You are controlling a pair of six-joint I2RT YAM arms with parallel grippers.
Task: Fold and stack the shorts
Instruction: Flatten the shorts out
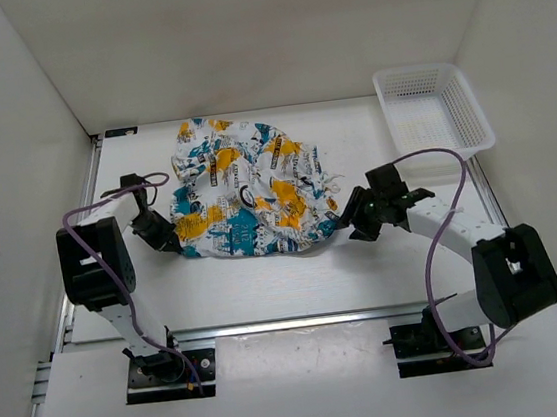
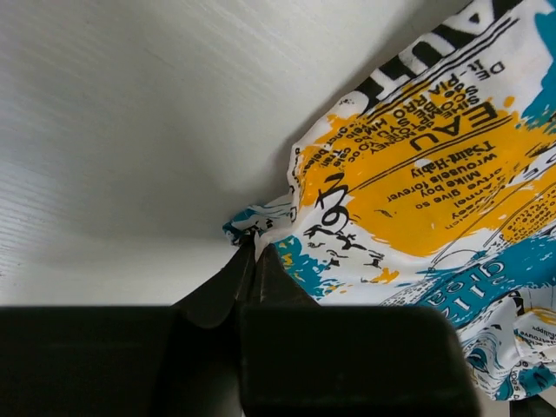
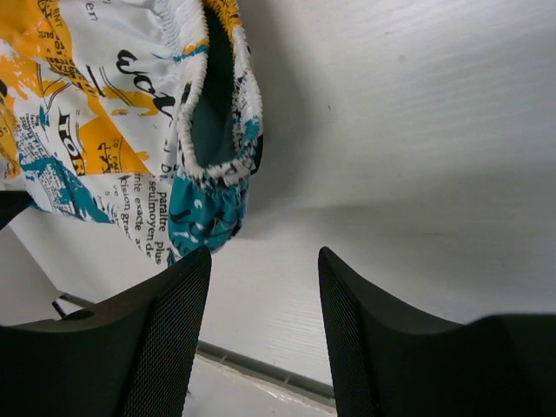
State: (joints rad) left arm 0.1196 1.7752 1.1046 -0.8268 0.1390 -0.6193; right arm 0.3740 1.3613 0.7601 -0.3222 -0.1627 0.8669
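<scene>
With the left gripper (image 2: 249,252) pinched shut on an edge of the crumpled shorts (image 1: 246,187) and the right gripper (image 3: 263,261) gaping just short of their waistband (image 3: 195,130), the right probably needed to nip that band before both spread them flat on the white worktop (image 1: 267,285), basket (image 1: 433,110) far beyond.

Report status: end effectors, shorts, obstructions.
Left end effector shut on shorts edge. Right end effector open, empty, just short of the cloth. Shorts crumpled, unfolded. Basket far right, apart from shorts.
</scene>
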